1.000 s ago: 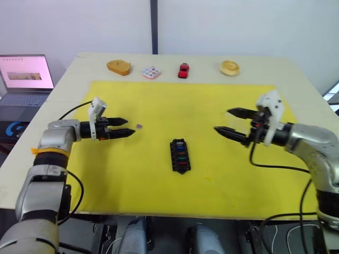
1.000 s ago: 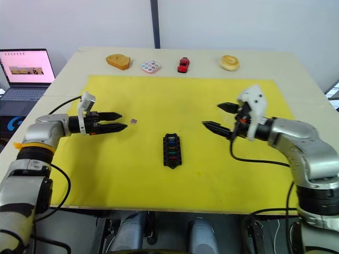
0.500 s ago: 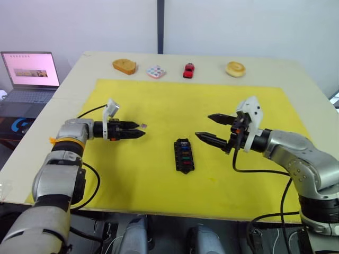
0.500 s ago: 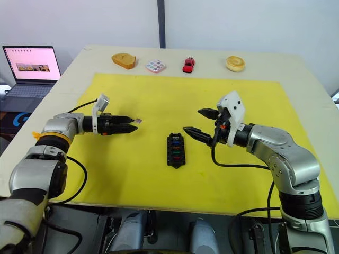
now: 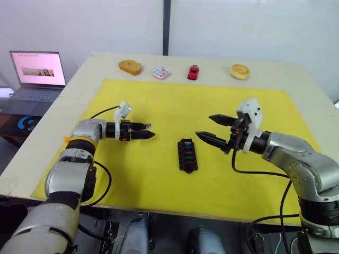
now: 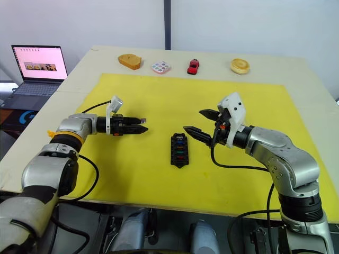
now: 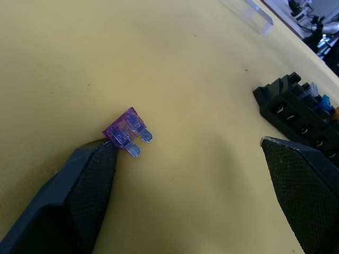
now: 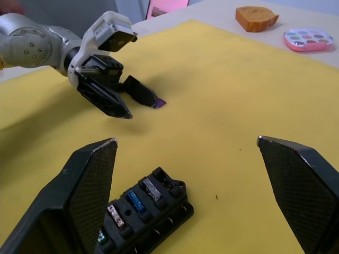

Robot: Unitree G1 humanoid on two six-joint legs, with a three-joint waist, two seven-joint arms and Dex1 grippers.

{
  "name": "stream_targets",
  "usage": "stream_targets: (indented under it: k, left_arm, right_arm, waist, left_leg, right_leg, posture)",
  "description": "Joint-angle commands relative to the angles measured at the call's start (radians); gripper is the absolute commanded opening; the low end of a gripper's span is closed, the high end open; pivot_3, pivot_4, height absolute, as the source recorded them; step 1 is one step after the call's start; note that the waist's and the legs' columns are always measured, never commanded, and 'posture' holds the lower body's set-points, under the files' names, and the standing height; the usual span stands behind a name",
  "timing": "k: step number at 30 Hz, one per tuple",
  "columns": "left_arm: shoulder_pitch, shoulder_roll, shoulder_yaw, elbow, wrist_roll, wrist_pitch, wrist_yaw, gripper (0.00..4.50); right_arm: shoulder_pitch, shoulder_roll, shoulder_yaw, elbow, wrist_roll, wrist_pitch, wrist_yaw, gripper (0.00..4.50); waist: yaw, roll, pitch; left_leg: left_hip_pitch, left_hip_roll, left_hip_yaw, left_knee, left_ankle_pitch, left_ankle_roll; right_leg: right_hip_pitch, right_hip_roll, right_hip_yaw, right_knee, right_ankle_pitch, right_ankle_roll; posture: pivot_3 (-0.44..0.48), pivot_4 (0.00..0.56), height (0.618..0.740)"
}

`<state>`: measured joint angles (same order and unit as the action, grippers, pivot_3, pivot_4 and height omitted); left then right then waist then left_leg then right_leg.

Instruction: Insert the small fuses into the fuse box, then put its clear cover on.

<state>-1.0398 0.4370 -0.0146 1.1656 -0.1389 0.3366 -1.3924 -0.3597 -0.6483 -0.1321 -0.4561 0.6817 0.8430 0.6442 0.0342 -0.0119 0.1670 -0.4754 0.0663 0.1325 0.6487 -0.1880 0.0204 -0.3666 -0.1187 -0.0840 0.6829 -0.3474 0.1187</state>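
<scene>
left gripper (image 6: 142, 125) reaches level over the yellow mat (image 6: 159, 95), jaws spread, one fingertip touching the purple fuse (image 7: 126, 130). right gripper (image 6: 196, 122) hovers released beside the fuse box (image 6: 179, 150) mid-mat.

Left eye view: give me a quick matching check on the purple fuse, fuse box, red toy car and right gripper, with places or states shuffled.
Things:
1. purple fuse
2. fuse box
3. red toy car
4. right gripper

Places or states:
A. on the yellow mat, between the two grippers
B. jaws open, above the mat
C. against one fingertip of the left gripper
D. on the bare table, beyond the mat's far edge

Pairs: 1-C, 2-A, 3-D, 4-B
</scene>
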Motion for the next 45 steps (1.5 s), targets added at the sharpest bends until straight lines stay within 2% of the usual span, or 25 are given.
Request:
stream_targets:
  k: [1, 6, 8, 10, 12, 13, 14, 17, 26, 31, 34, 37, 41, 45]
  left_arm:
    - [0.014, 0.003, 0.028, 0.033, -0.001, 0.037, 0.044, 4.50]
    - [0.032, -0.023, 0.047, 0.017, -0.015, 0.054, 0.017, 4.50]
    - [0.040, -0.038, 0.058, 0.020, -0.019, 0.038, 0.037, 3.97]
    - [0.044, -0.051, 0.074, 0.027, -0.026, 0.038, 0.054, 3.26]
    - [0.048, -0.060, 0.086, 0.031, -0.028, 0.033, 0.074, 2.21]
    - [0.048, -0.062, 0.089, 0.032, -0.028, 0.032, 0.081, 1.99]
    - [0.048, -0.064, 0.098, 0.034, -0.032, 0.032, 0.088, 1.40]
    - [0.049, -0.067, 0.116, 0.037, -0.037, 0.029, 0.101, 0.02]
    - [0.053, -0.055, 0.166, 0.018, -0.072, 0.034, 0.084, 0.02]
    - [0.043, -0.021, 0.193, -0.110, -0.137, 0.095, 0.002, 0.02]
    - [0.064, 0.005, 0.189, -0.274, -0.191, 0.186, -0.047, 0.02]
    - [0.112, 0.030, 0.176, -0.524, -0.268, 0.316, -0.067, 0.02]
    - [0.162, 0.038, 0.164, -0.831, -0.374, 0.447, -0.032, 0.02]
    - [0.188, 0.028, 0.152, -0.989, -0.424, 0.476, 0.028, 0.02]
  right_arm:
    - [0.005, -0.009, -0.035, -0.042, 0.018, -0.008, -0.009, 4.46]
    - [-0.010, 0.003, -0.014, -0.018, 0.006, -0.024, -0.010, 4.46]
    - [-0.019, 0.004, -0.005, -0.008, 0.001, -0.029, -0.007, 4.50]
    - [-0.027, 0.004, 0.004, 0.002, -0.004, -0.035, -0.005, 4.50]
    - [-0.030, 0.002, 0.011, 0.007, -0.008, -0.040, -0.002, 4.50]
    - [-0.030, 0.001, 0.013, 0.009, -0.010, -0.041, -0.002, 4.50]
    - [-0.030, 0.001, 0.014, 0.008, -0.010, -0.041, -0.002, 4.50]
    - [-0.024, -0.001, 0.012, 0.005, -0.010, -0.039, -0.004, 4.50]
    - [-0.023, -0.009, 0.007, 0.014, -0.005, -0.036, 0.003, 4.50]
    - [-0.106, -0.005, -0.026, 0.037, 0.093, 0.058, 0.003, 4.50]
    - [-0.200, 0.007, -0.059, 0.095, 0.207, 0.140, 0.020, 4.50]
    - [-0.321, 0.009, -0.050, 0.174, 0.276, 0.222, 0.035, 4.50]
    - [-0.456, 0.015, 0.023, 0.265, 0.287, 0.283, 0.091, 4.50]
    - [-0.536, 0.044, 0.072, 0.329, 0.266, 0.285, 0.132, 4.50]
  waist:
    - [0.000, 0.000, 0.000]
    - [0.000, 0.000, 0.000]
    - [0.001, 0.000, 0.000]
    - [0.003, 0.000, 0.000]
    - [0.003, 0.000, 0.000]
    - [0.003, 0.000, 0.000]
    - [0.003, 0.000, 0.000]
    - [0.004, 0.000, 0.000]
    - [0.003, 0.000, 0.000]
    - [-0.005, -0.001, 0.001]
    - [-0.014, -0.001, 0.001]
    - [-0.029, -0.001, 0.001]
    - [-0.045, 0.000, 0.001]
    - [-0.046, 0.000, 0.001]
  left_leg:
    - [0.000, 0.000, 0.000, 0.000, 0.000, 0.000]
    - [0.000, 0.000, 0.000, 0.000, 0.000, 0.000]
    - [0.000, 0.000, 0.001, 0.000, 0.000, 0.000]
    - [0.000, 0.000, 0.001, 0.000, 0.000, 0.000]
    - [0.000, 0.000, 0.001, 0.000, 0.000, 0.000]
    - [-0.001, 0.000, 0.001, 0.000, 0.000, 0.000]
    - [-0.001, 0.000, 0.001, 0.000, 0.000, -0.001]
    - [-0.001, 0.000, 0.001, 0.000, 0.001, -0.001]
    - [-0.001, 0.000, 0.001, 0.000, 0.001, -0.001]
    - [-0.003, 0.000, 0.001, 0.000, 0.002, -0.003]
    - [-0.004, 0.000, 0.001, -0.001, 0.003, -0.006]
    - [-0.004, 0.001, 0.000, -0.002, 0.003, -0.006]
    - [-0.003, 0.001, 0.000, -0.003, 0.004, -0.007]
    - [-0.003, 0.001, 0.000, -0.003, 0.004, -0.007]
  right_leg:
    - [0.000, 0.000, 0.000, 0.000, 0.000, 0.000]
    - [0.000, 0.000, 0.000, 0.000, 0.000, 0.000]
    - [0.000, 0.000, 0.000, 0.000, 0.000, 0.000]
    - [0.000, 0.000, 0.000, 0.000, 0.000, 0.000]
    - [0.000, 0.000, 0.000, 0.000, 0.000, 0.000]
    - [0.000, 0.000, 0.000, 0.000, 0.000, 0.000]
    - [0.000, 0.000, 0.000, 0.000, 0.000, 0.000]
    - [0.001, 0.000, 0.000, 0.000, 0.000, 0.000]
    - [0.001, 0.000, 0.000, 0.000, 0.000, 0.000]
    - [0.000, 0.000, 0.000, 0.000, 0.000, 0.000]
    - [0.000, 0.000, 0.000, 0.000, 0.000, 0.000]
    - [-0.001, 0.000, 0.001, 0.000, 0.000, 0.000]
    - [-0.001, 0.000, 0.001, 0.001, 0.000, 0.000]
    - [-0.001, 0.000, 0.001, 0.001, 0.000, 0.000]
  posture:
    - [0.000, 0.150, 0.740]
    - [0.000, 0.150, 0.740]
    - [0.000, 0.150, 0.740]
    - [0.000, 0.150, 0.740]
    - [0.000, 0.150, 0.740]
    - [0.000, 0.150, 0.740]
    - [0.000, 0.150, 0.740]
    - [0.000, 0.150, 0.740]
    - [0.000, 0.150, 0.740]
    - [0.000, 0.150, 0.740]
    - [0.000, 0.150, 0.740]
    - [0.000, 0.150, 0.740]
    - [0.000, 0.150, 0.740]
    - [0.000, 0.150, 0.740]
